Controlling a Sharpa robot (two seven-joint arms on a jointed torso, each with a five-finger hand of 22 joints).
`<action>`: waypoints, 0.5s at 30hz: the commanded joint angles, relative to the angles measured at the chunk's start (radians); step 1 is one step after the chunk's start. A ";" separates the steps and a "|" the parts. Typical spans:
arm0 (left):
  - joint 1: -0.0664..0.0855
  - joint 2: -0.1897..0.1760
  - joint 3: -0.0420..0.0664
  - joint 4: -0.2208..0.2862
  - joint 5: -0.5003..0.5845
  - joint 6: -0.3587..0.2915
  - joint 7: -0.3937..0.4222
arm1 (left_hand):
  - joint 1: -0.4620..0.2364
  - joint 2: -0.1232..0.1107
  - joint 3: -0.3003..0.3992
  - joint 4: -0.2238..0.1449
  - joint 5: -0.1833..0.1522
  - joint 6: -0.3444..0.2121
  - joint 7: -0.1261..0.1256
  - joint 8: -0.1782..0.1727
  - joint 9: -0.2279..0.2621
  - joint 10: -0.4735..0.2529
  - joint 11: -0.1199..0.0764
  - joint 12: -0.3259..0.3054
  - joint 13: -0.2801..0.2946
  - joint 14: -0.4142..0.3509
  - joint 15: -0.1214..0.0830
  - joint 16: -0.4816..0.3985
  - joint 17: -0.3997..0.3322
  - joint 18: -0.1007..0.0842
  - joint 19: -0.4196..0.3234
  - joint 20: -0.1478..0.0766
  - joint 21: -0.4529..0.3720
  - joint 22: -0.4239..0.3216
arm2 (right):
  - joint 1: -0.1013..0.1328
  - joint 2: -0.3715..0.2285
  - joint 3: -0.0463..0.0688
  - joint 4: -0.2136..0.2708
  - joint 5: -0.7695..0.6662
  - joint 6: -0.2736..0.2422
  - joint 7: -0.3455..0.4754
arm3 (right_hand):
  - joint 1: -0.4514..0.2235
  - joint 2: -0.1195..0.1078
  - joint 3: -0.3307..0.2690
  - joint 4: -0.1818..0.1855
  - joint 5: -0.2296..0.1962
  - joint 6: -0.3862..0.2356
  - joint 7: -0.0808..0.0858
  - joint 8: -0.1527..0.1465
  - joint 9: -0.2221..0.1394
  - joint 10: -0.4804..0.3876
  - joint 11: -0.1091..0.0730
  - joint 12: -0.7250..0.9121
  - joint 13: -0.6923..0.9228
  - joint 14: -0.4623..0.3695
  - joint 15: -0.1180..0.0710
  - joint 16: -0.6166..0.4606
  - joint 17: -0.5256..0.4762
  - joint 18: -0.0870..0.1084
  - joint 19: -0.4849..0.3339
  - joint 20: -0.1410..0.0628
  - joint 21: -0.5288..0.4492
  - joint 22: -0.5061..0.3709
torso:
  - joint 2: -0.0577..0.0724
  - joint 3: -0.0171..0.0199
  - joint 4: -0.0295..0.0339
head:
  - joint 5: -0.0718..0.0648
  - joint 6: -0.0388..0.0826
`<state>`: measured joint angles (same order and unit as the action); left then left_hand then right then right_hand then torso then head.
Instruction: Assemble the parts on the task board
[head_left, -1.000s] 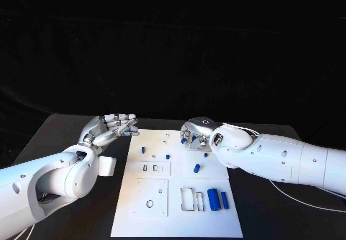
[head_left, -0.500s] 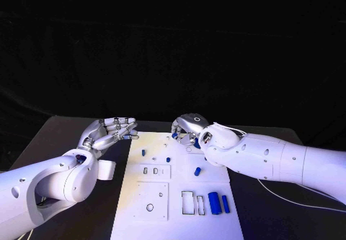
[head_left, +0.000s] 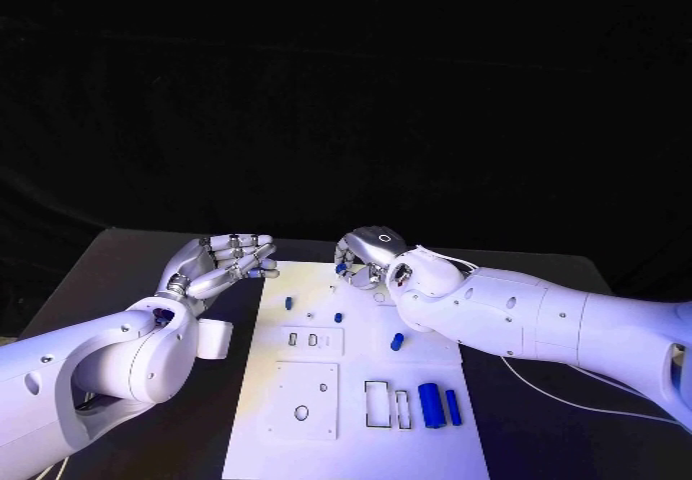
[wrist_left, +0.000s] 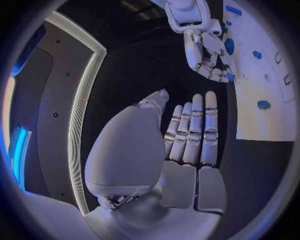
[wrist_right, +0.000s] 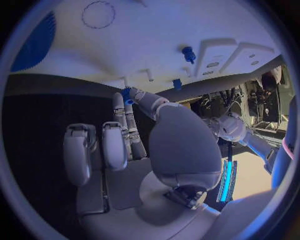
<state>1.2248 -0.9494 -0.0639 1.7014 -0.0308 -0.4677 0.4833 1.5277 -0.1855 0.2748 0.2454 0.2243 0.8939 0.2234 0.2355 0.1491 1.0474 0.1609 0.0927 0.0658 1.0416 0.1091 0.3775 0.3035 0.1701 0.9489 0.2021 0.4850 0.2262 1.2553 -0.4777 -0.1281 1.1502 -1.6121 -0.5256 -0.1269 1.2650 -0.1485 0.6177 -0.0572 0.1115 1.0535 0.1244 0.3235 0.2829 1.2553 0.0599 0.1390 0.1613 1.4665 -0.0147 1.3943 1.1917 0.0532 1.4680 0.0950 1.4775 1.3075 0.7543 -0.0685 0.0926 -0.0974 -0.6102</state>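
1. Where the white task board (head_left: 346, 430) lay along the middle of the black bench (head_left: 101, 275), the two arms met over its far end.
2. The right hand (head_left: 368, 255) hovered over the board's far edge, pinching a small blue part (wrist_right: 127, 95) between the thumb and a fingertip; two of the remaining fingers (wrist_right: 109, 145) were curled in toward the palm.
3. The left hand (head_left: 227, 258) hung just beside the board's far left corner, over the bench, fingers (wrist_left: 194, 130) extended side by side and apart from the thumb, holding nothing.
4. A short blue peg (head_left: 287, 301) stood near the board's left side at the far end, and a smaller blue piece (head_left: 338, 317) lay just nearer, toward the middle.
5. A blue capsule-shaped part (head_left: 397, 341) lay right of centre, partly beside the right forearm.
6. A thick blue cylinder (head_left: 430, 404) and a thinner blue bar (head_left: 453, 406) lay side by side near the board's right edge, at the near end.
7. Two rectangular slots (head_left: 387, 402) sat just left of the cylinder; a square plate with an oval hole (head_left: 302, 412) lay further left.
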 joint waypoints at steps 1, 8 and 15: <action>0.002 0.003 0.001 0.002 -0.001 0.018 0.005 | 0.001 -0.002 0.002 -0.001 -0.004 -0.003 0.003 -0.007 -0.001 -0.002 0.007 -0.007 0.001 -0.009 -0.001 -0.004 0.002 0.009 0.004 -0.003 0.004 0.001 | -0.004 0.009 0.000 -0.015 0.004 0.007 0.015 | 0.004 0.011 0.002 0.002 0.004 -0.007 -0.001 0.004 0.060 -0.001 -0.003 -0.001 0.000 0.040 -0.004 0.004 0.001 -0.017 0.005 -0.006 0.006 0.107 | 0.001 -0.0010 0.0005 | 0.003 -0.003; 0.011 0.000 0.001 0.007 -0.001 0.016 0.004 | 0.001 -0.002 0.002 -0.001 -0.004 -0.003 0.003 -0.007 -0.001 -0.002 0.007 -0.007 0.001 -0.009 -0.001 -0.004 0.002 0.009 0.004 -0.003 0.004 0.001 | -0.007 0.017 0.000 -0.033 0.005 0.028 0.021 | 0.000 0.008 0.001 0.003 0.006 -0.011 -0.001 0.005 0.062 -0.003 -0.003 -0.002 0.001 0.040 -0.003 0.004 0.000 -0.017 0.004 -0.005 0.006 0.108 | 0.006 -0.0031 0.0009 | 0.005 0.000; 0.017 0.001 0.001 0.009 -0.001 0.016 0.004 | 0.001 -0.002 0.002 -0.001 -0.004 -0.003 0.003 -0.007 -0.001 -0.002 0.007 -0.007 0.001 -0.009 -0.001 -0.004 0.002 0.009 0.004 -0.003 0.004 0.001 | -0.011 0.027 -0.001 -0.052 0.006 0.039 0.026 | -0.004 0.004 -0.001 0.005 0.008 -0.014 0.000 0.006 0.065 -0.005 -0.002 -0.003 0.003 0.040 -0.002 0.005 0.000 -0.016 0.002 -0.005 0.004 0.105 | 0.008 -0.0045 0.0030 | 0.002 -0.005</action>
<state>1.2388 -0.9503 -0.0638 1.7068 -0.0308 -0.4675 0.4824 1.5277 -0.1855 0.2748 0.2454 0.2243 0.8939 0.2234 0.2355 0.1491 1.0474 0.1609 0.0927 0.0658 1.0416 0.1091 0.3775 0.3043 0.1701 0.9489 0.2022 0.4849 0.2260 1.2476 -0.4508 -0.1274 1.1046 -1.6037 -0.5153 -0.1040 1.2652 -0.1485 0.6171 -0.0576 0.1158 1.0462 0.1249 0.3226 0.2982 1.2539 0.0589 0.1331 0.1622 1.4665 -0.0146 1.3942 1.1919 0.0533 1.4680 0.0950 1.4774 1.3074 0.7614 -0.0723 0.0950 -0.0946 -0.6139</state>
